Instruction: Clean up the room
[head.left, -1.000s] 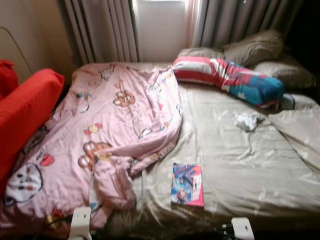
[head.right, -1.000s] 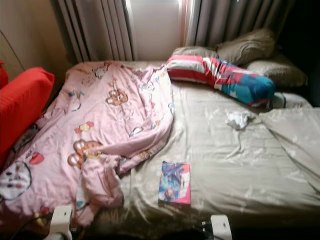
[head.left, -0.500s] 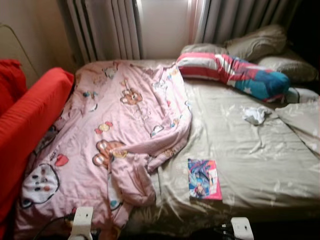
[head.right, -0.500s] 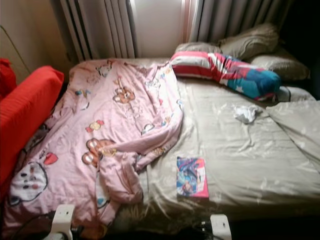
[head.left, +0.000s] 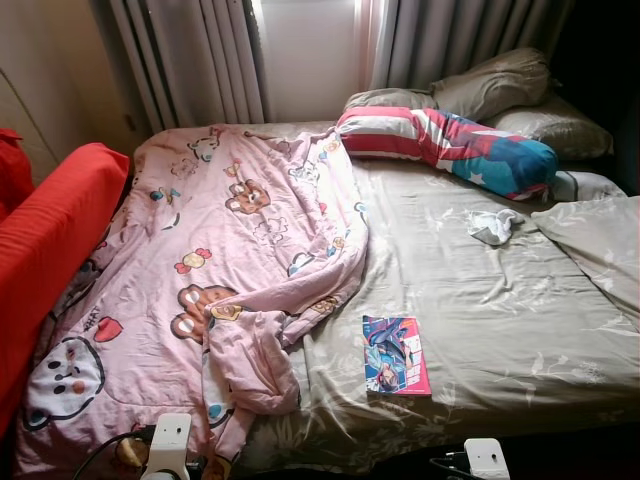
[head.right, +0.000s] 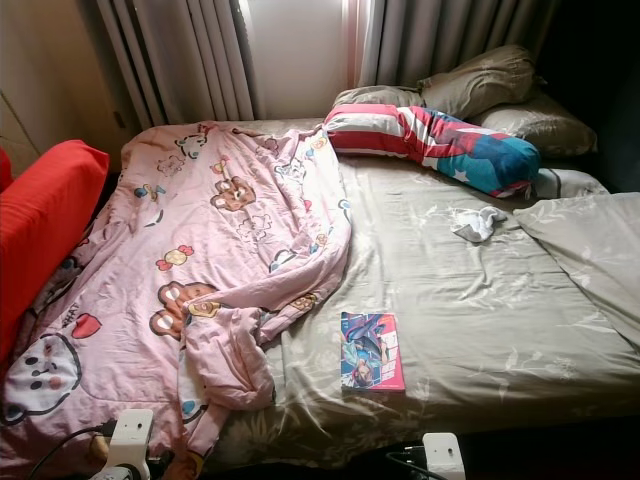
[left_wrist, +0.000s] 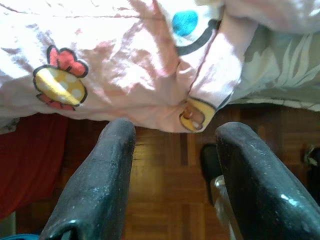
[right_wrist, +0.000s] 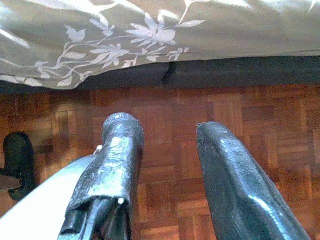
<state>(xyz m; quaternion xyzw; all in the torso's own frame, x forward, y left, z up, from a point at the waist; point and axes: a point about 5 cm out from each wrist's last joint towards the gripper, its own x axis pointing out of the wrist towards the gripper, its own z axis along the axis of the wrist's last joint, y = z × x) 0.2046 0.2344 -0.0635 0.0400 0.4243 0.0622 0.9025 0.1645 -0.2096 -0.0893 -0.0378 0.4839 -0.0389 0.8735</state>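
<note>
A pink cartoon-print blanket (head.left: 210, 270) lies rumpled over the left half of the bed, one corner hanging off the front edge. A colourful book (head.left: 396, 355) rests flat on the beige sheet (head.left: 500, 300) near the front. A crumpled white cloth (head.left: 493, 227) lies toward the back right. My left gripper (left_wrist: 175, 150) hangs open above the wooden floor, just in front of the blanket's hanging corner (left_wrist: 200, 95). My right gripper (right_wrist: 165, 140) is open too, high over the parquet by the bed's front edge.
A striped red, white and blue bolster (head.left: 450, 145) and beige pillows (head.left: 490, 85) sit at the head under grey curtains (head.left: 200, 50). A red cushion (head.left: 45, 230) borders the bed's left side. A folded beige duvet (head.left: 600, 240) lies at right.
The whole picture has shifted, so my head camera has moved: the bed sits at a slightly different place in view. Nothing on the bed has moved.
</note>
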